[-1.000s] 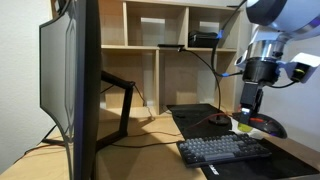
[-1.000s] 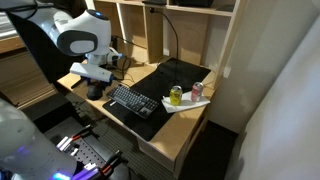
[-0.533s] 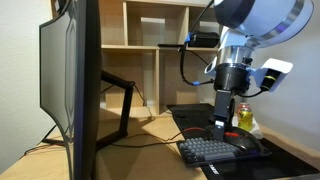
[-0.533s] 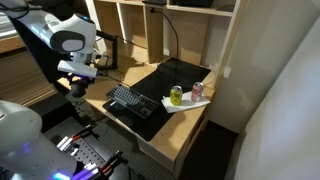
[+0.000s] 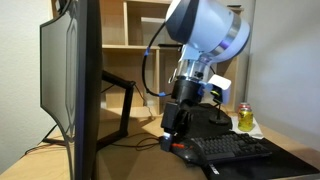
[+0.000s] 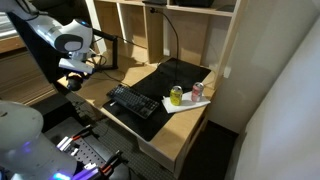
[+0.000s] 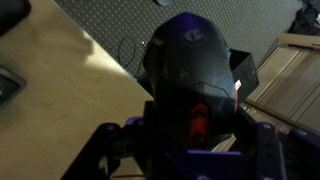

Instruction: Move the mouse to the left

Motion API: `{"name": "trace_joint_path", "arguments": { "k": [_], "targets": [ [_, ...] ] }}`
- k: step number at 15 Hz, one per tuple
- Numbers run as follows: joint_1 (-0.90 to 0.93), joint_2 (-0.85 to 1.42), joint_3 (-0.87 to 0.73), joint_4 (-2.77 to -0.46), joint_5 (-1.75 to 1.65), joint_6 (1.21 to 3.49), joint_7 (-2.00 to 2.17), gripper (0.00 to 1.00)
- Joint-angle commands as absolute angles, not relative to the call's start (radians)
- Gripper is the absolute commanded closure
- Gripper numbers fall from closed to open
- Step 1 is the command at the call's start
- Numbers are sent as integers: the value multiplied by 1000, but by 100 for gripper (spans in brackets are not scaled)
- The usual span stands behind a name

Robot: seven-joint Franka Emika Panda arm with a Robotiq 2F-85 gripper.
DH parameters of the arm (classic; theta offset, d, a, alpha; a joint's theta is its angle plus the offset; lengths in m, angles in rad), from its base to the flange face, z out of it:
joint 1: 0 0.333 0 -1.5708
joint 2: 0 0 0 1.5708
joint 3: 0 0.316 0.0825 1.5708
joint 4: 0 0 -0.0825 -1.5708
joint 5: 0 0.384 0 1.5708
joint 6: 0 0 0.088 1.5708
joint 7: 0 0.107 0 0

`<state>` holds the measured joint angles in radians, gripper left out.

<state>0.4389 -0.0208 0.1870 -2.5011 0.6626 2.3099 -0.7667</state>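
Observation:
The mouse (image 7: 190, 60) is black and rounded and fills the wrist view, with a red light on its upper side. My gripper (image 7: 195, 135) is shut on it and holds it above the wooden desk (image 7: 50, 100) near the desk's edge. In an exterior view the gripper (image 5: 171, 137) hangs low over the desk, just beyond the end of the keyboard (image 5: 236, 148); the mouse itself shows beside the fingers there. In an exterior view the gripper (image 6: 75, 86) is at the desk's far end, apart from the keyboard (image 6: 131, 101).
A large monitor (image 5: 70, 85) on a black arm (image 5: 122, 100) stands close by. A black mat (image 6: 168, 80) lies under the keyboard. Two cans (image 6: 176, 95) stand on a white sheet; one shows as a yellow can (image 5: 243, 118). Shelves (image 5: 150, 40) stand behind.
The arm has carried the mouse from the air by the keyboard's monitor-side end, away from the keyboard, to the desk's end by the monitor, and has come lower.

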Motion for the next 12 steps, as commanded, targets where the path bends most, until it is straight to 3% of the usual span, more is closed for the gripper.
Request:
{"name": "trace_joint_path", "arguments": {
  "k": [1,3,4,7,12],
  "targets": [
    [387,11,242,-2475,660,2315,-764,25],
    [379,21,250,-2475,659,2314,-764,25],
    [379,13,249,-2480,660,2313,-764,50],
    [370,17,262,-2493,703,2362,-695,50],
    [375,17,298,-2523,867,2631,-682,50]
  ]
}}
